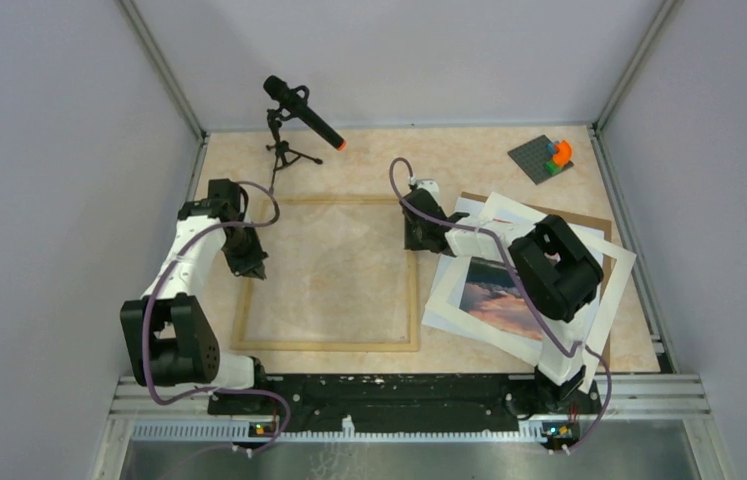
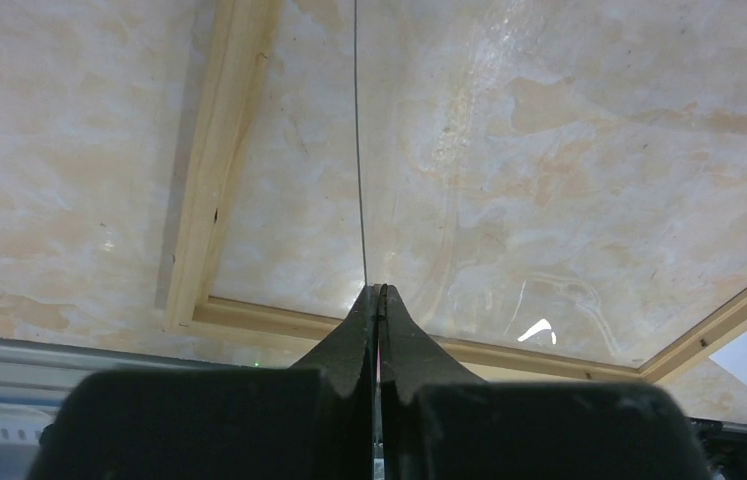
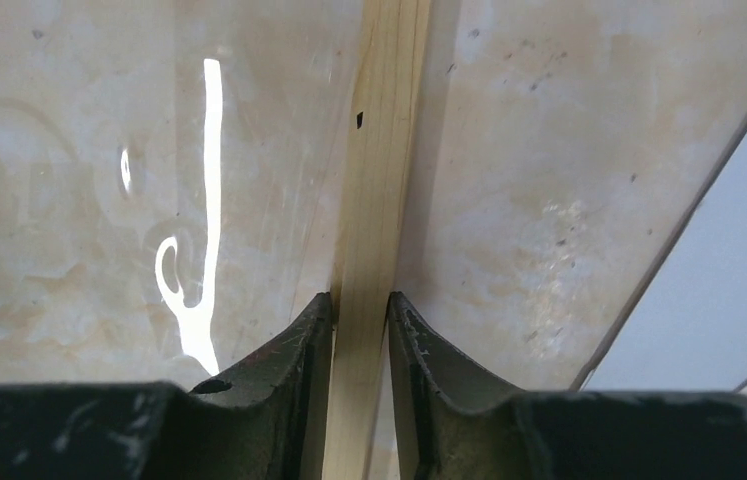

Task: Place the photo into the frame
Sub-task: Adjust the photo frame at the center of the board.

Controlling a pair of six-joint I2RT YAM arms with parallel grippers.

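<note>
At the right strip of the frame my right gripper clamps the wood – left gripper pinched tight over its left side – photo lies flat just right of it, under my right arm.

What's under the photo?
The photo lies under a white mat; a brown board peeks out beneath. The right arm hides the rest of the stack.

Robot lab cell: grey walls, alu rails, mic on tripod.
</note>
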